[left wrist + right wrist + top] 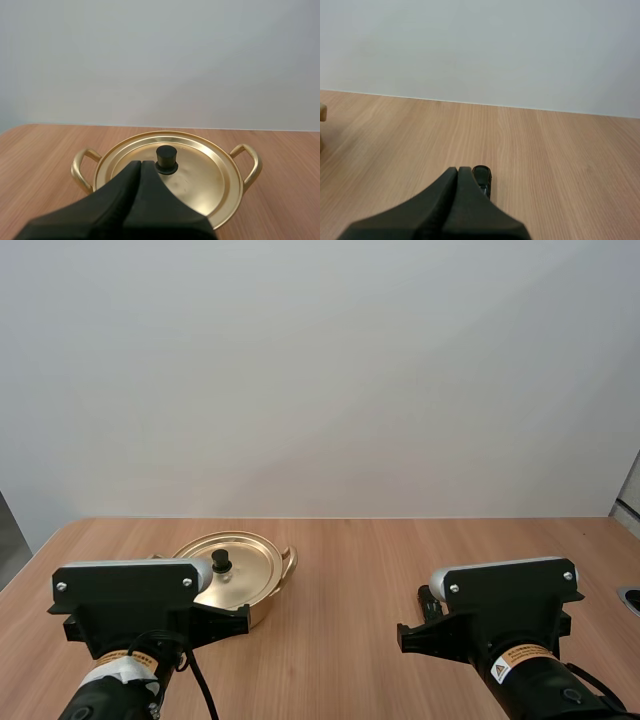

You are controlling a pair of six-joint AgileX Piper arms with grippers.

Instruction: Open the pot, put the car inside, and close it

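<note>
Looking untouched so far, Bo: lid [200,175] on the pot [258,608], left end effector [140,164] pinched closed, empty, just short of the knob [166,157].
And the car [483,179], Al?
Well right of the pot, just past the right end effector [458,170], also closed and empty. Mostly hidden, hard to make out.

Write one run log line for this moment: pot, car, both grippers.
pot: lid on | car: on table, just past right gripper | left gripper: shut, near knob | right gripper: shut
</note>
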